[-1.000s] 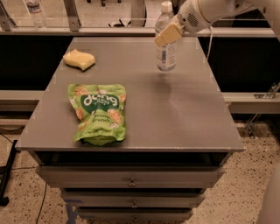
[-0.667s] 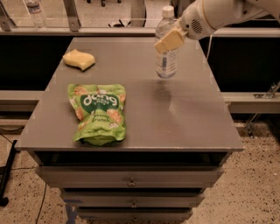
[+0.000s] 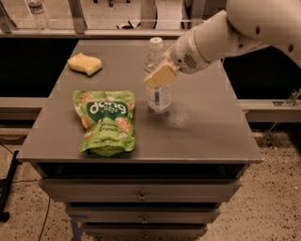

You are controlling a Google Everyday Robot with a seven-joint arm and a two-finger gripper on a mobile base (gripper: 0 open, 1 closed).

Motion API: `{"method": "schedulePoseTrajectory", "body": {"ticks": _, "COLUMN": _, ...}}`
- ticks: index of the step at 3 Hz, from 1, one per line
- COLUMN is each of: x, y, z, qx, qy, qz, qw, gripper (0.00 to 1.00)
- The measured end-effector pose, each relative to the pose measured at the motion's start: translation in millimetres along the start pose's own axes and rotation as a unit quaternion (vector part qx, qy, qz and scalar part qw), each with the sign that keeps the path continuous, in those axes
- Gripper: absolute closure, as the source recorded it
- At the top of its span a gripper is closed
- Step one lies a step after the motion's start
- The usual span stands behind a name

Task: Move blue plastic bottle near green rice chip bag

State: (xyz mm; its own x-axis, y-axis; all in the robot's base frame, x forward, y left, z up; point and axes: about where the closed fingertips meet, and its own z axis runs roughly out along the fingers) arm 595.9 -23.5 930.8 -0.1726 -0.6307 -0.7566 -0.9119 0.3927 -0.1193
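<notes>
**Bottle carried across the table toward the chip bag**

Since a second ago, the blue plastic bottle point(image 3: 158, 96) has left the far right part of the table point(image 3: 207, 127) and come forward and to the left, and the gripper point(image 3: 157, 73) has travelled with it. The bottle now stands upright near the middle of the tabletop, just beside the upper right corner of the green rice chip bag point(image 3: 106, 120), with a narrow strip of bare surface between them. Whether its base rests on the table or hangs just above it cannot be told.

The gripper sits at the bottle's upper body, below the white cap. One tan finger point(image 3: 162, 74) lies across the front of the bottle and the other is hidden behind it, so the pair pinch the bottle between them. The white arm point(image 3: 225, 33) reaches in from the upper right.

The chip bag has not moved: it lies flat on the left half of the table, its "dang" lettering facing up and its lower end near the front edge. A pale yellow sponge point(image 3: 85, 64) stays at the far left corner, well apart from bag and bottle. A small water bottle point(image 3: 37, 12) stands beyond the table at top left. Below the tabletop, drawers point(image 3: 141, 190) with small knobs face the camera.
</notes>
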Motion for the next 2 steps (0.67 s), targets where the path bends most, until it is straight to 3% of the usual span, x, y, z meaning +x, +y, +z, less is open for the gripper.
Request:
{"method": "schedulePoseTrajectory", "body": {"ticks": 1, "x": 0.3, "y": 20.4, "z": 14.0, "qx": -0.015, "qy": 0.004, "qz": -0.011, "qw": 0.9998, "gripper": 1.00}}
{"method": "schedulePoseTrajectory", "body": {"ticks": 2, "x": -4.0, "y": 19.8, "z": 10.4, "qx": -0.015, "qy": 0.004, "qz": -0.011, "qw": 0.9998, "gripper": 1.00}}
